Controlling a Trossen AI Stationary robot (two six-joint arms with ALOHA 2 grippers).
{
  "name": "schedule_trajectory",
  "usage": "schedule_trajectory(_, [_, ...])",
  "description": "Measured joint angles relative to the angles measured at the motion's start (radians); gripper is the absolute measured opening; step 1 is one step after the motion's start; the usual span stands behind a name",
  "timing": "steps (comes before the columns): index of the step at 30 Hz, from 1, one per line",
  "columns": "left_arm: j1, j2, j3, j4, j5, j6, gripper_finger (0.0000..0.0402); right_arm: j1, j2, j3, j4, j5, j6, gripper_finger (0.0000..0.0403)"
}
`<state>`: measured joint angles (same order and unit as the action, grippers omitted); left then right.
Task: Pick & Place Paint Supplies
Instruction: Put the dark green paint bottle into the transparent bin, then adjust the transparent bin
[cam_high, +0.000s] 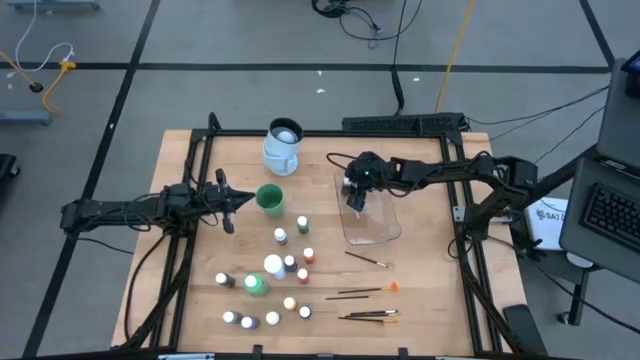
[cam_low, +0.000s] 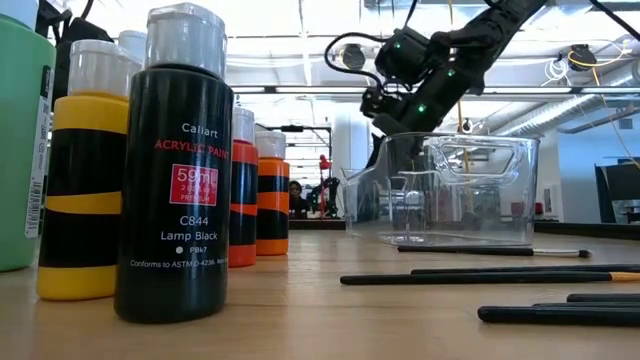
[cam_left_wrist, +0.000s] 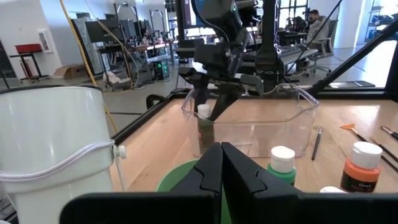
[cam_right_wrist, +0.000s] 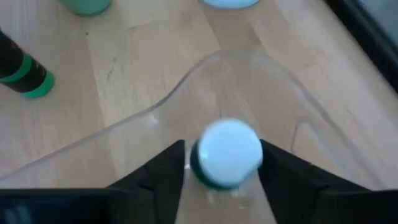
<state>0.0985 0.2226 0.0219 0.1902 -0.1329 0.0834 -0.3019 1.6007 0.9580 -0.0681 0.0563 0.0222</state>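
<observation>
The little white-capped bottle (cam_right_wrist: 227, 154) sits upright inside the clear tub (cam_high: 372, 215), at the end of it nearest the bench's far edge. My right pincer (cam_high: 356, 193) hangs right over it with the fingers (cam_right_wrist: 160, 171) spread on either side of the cap, so it's let go, not squeezing. The rest of the bottles (cam_high: 272, 267) are clustered around the middle of the bench toward the near edge, and the brushes (cam_high: 367, 292) lie toward the near right corner. My left pincer (cam_high: 238, 199) is clenched with nothing in it, next to the green cup (cam_high: 269, 199) toward the left edge. The mug (cam_high: 282, 146) is by the far edge.
</observation>
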Motion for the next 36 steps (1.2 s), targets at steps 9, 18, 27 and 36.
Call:
schedule_trajectory(9, [0.000,0.000,0.000,0.001,0.000,-0.001,0.0005,0.023,-0.123,0.018,-0.055,0.025,-0.060,0.0264])
schedule_trajectory(18, [0.000,0.000,0.000,-0.002,-0.003,-0.002,0.0005,0.319,-0.395,0.054,-0.460,0.017,-0.131,0.0264])
schedule_trajectory(27, [0.000,0.000,0.000,0.000,-0.006,-0.002,0.0005,0.558,-0.377,0.055,-0.638,0.050,0.020,0.0258])
schedule_trajectory(36, [0.000,0.000,0.000,-0.002,-0.007,-0.002,0.0005,0.620,-0.260,0.054,-0.647,0.144,0.067,0.0242])
